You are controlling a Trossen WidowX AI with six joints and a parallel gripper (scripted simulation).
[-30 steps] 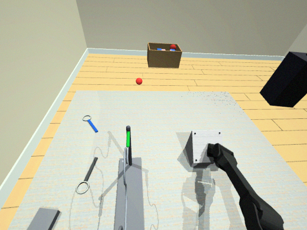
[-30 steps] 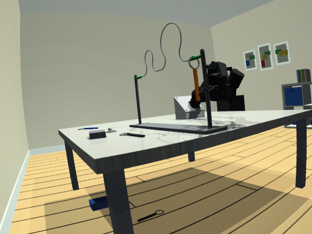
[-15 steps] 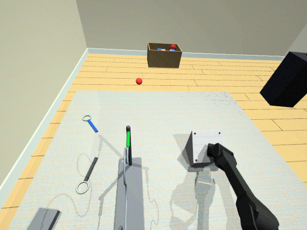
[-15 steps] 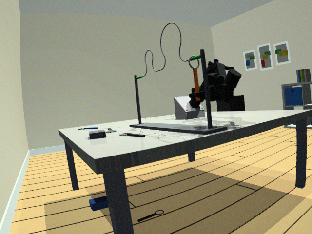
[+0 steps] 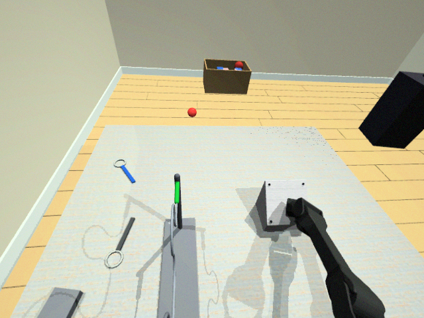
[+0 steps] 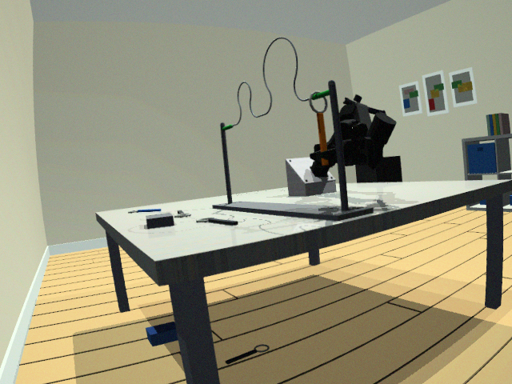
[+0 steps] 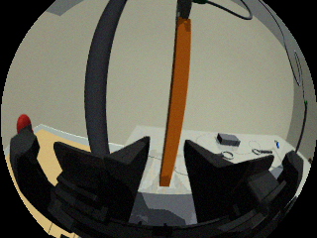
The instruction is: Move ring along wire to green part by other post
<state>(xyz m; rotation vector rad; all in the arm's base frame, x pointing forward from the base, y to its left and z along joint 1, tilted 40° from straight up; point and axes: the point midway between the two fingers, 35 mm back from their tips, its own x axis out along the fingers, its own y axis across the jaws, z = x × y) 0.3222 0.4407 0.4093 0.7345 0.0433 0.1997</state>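
A playroom-like room: toy box (image 5: 226, 82), bookshelf (image 6: 465, 161), pictures (image 6: 434, 94).

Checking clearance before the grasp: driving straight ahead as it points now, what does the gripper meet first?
Likely the orange handle, its lower end between the open fingers; depth is unclear.

Shows an open-topped brown box (image 5: 226, 82) at 12 o'clock. Reveals 1 red ball (image 5: 238, 64) inside, towards 2 o'clock, plus blue pieces (image 5: 219, 68) and 1 pink piece (image 5: 225, 69). Shows 1 loose red ball (image 5: 192, 112) between 7 and 8 o'clock from the box, well apart.
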